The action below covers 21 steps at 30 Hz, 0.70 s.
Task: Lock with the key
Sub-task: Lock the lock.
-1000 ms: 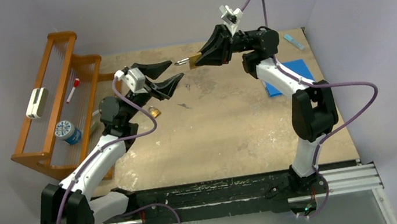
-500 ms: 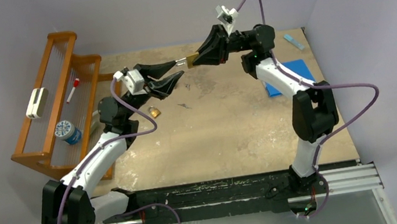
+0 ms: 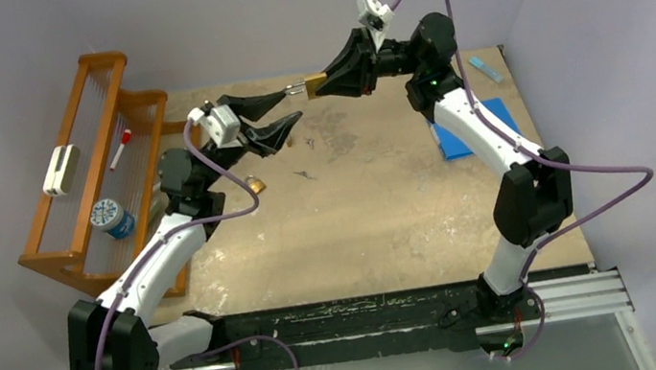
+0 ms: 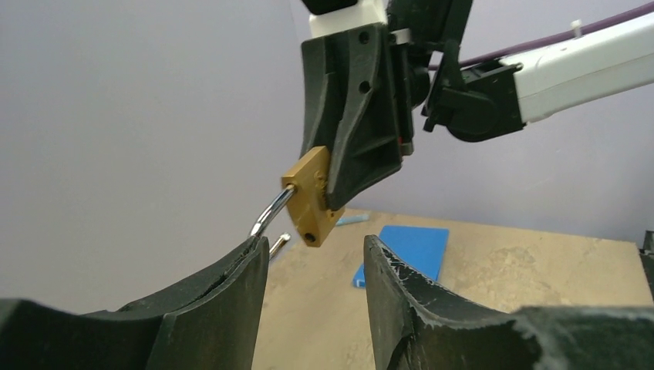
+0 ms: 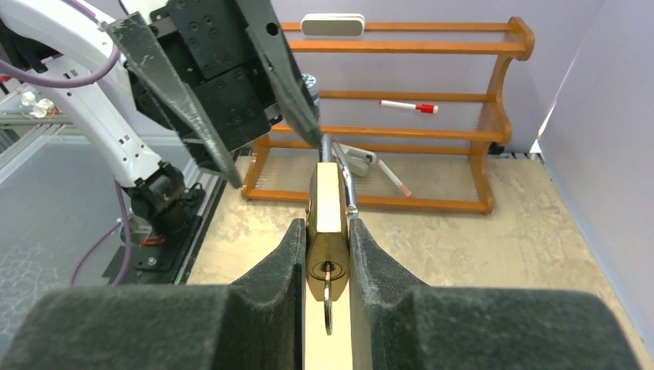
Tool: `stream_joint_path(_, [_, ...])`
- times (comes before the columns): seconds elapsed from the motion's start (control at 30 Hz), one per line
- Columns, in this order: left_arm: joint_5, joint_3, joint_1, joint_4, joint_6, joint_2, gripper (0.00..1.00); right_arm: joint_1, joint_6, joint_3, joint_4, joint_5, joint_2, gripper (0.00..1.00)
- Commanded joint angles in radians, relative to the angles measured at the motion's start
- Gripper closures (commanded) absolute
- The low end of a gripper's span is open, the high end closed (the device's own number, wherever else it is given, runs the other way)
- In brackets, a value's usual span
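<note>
As right pincer point(image 5: 327, 230) grips padlock point(image 5: 328, 196), left pincer point(image 4: 315, 248) gapes.

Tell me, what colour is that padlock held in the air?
The padlock is brass-gold with a silver shackle; clearest in the left wrist view.

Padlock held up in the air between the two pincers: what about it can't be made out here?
- Right wrist view: the sides of the padlock are covered by the right pincer. The key shows edge-on, so its shape is unclear.
- Left wrist view: the shackle bend meets a finger edge of the left pincer; whether they touch cannot be told. The right pincer hides the key.
- Top view: the key is too small to see.
</note>
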Motion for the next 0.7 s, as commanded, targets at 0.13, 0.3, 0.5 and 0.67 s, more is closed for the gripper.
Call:
stream_joint_path(0.13, [0.042, 0.072, 0.14, 0.121, -0.117, 0.017, 0.46, 0.004, -0.017, 0.09, -0.003, -0.03, -0.034, 1.0])
stream_joint_path(0.3, [0.113, 0.117, 0.149, 0.147, -0.172, 0.061, 0.46, 0.006, -0.001, 0.111, 0.002, -0.036, -0.024, 1.0])
stream_joint_path(0.5, [0.209, 0.138, 0.149, 0.247, -0.263, 0.107, 0.49, 0.006, 0.023, 0.136, 0.026, -0.042, 0.0, 1.0])
stream_joint_path(0.67, [0.197, 0.155, 0.148, 0.225, -0.244, 0.123, 0.51, 0.006, 0.035, 0.162, 0.029, -0.053, 0.014, 1.0])
